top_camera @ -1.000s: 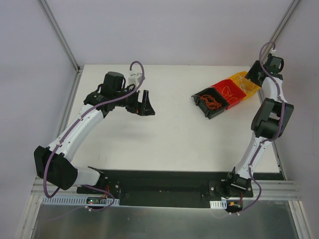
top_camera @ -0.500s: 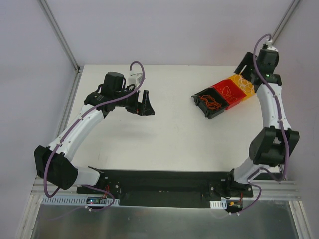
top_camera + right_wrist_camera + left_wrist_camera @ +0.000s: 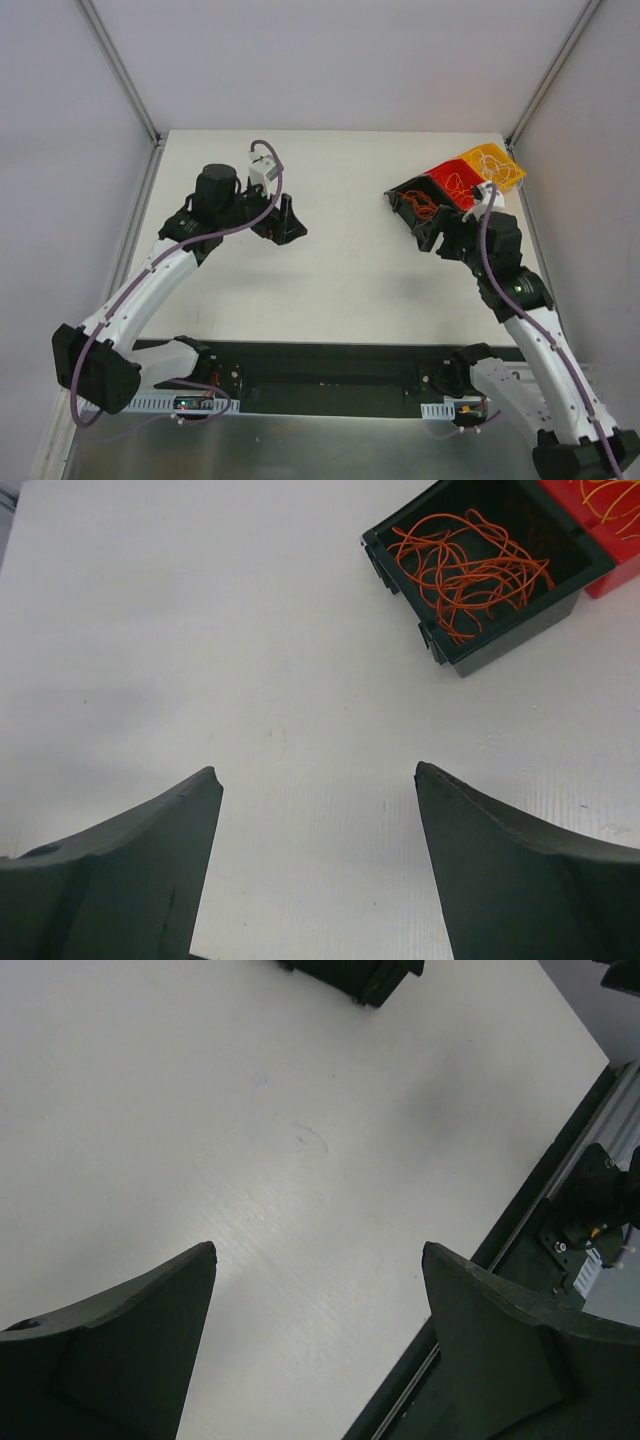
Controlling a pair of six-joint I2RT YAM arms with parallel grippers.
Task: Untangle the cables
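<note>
Looping every way, orange cables [image 3: 465,575] sprawl across the black bin [image 3: 480,655].

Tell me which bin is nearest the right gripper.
The black bin holding orange cables, just ahead of the right gripper; the red bin and yellow bin lie beyond.

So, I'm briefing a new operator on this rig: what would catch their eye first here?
The orange cables heaped in the black bin at the far right of the table, in a row with a red bin and a yellow bin. Next, the left gripper and right gripper, both wide open and empty over its bare top.
</note>
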